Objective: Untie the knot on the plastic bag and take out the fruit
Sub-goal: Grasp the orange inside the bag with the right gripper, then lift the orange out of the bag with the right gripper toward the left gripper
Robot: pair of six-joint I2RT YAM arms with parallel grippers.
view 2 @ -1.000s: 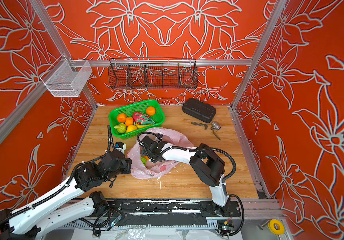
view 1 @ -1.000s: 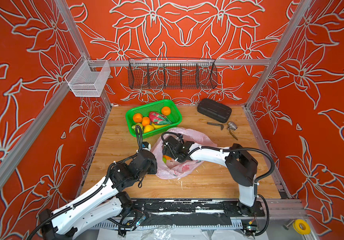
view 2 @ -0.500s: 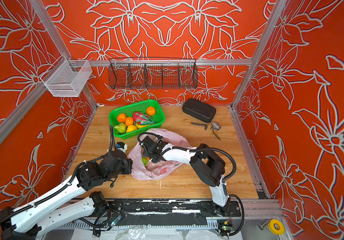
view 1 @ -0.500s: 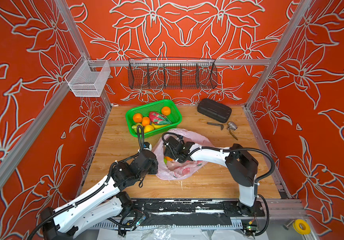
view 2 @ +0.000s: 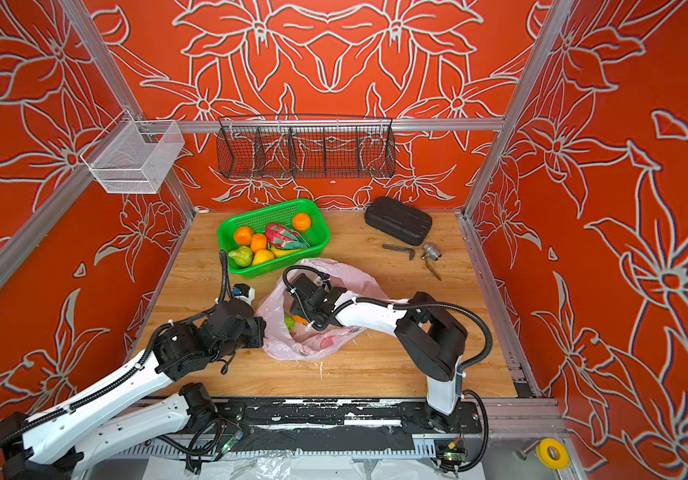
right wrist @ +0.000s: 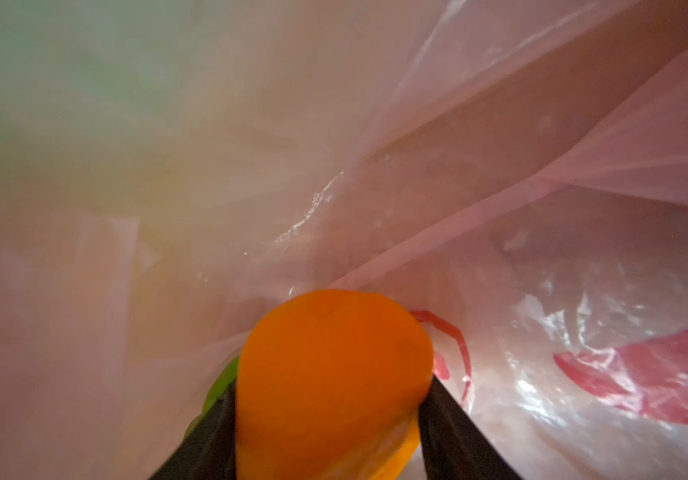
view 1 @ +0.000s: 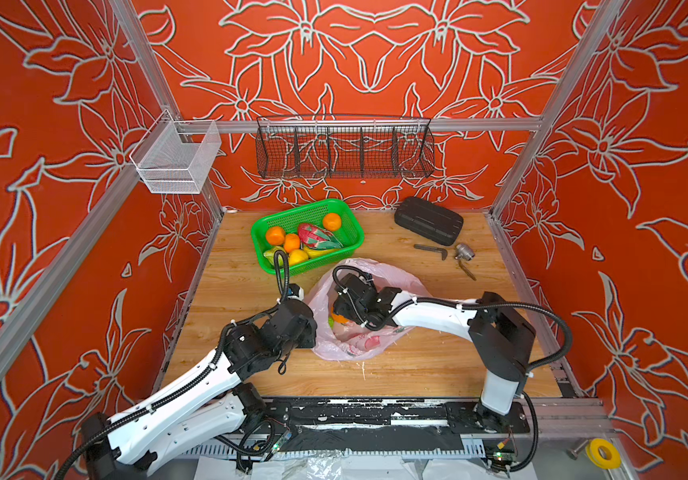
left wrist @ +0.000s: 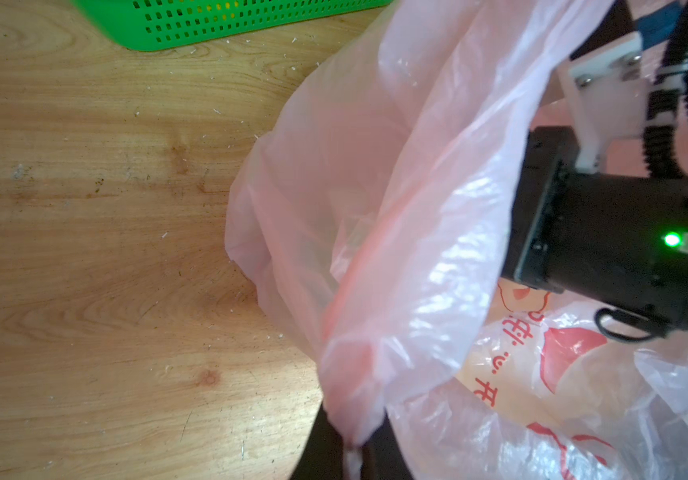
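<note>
The pink plastic bag (view 1: 361,332) (view 2: 313,345) lies crumpled mid-table with its mouth held wide. No knot shows at the mouth. My left gripper (left wrist: 352,453) (view 1: 315,328) is shut on a bunched edge of the bag (left wrist: 375,249) at its left side. My right gripper (right wrist: 330,395) reaches inside the bag. Its black fingers (right wrist: 450,432) press both sides of an orange fruit (right wrist: 330,365) (view 1: 339,319). A green fruit (right wrist: 219,384) (view 2: 289,322) lies right beside the orange.
A green basket (view 1: 317,266) behind the bag holds oranges, a dragon fruit and other fruit. A black case (view 1: 428,220) and small metal tools (view 1: 431,250) lie at the back right. A wire rack (view 1: 344,147) and a white mesh bin (view 1: 176,158) hang on the walls.
The right gripper's jaws have narrowed onto the orange inside the bag. The left arm has kept its place, still holding the bag's edge.
</note>
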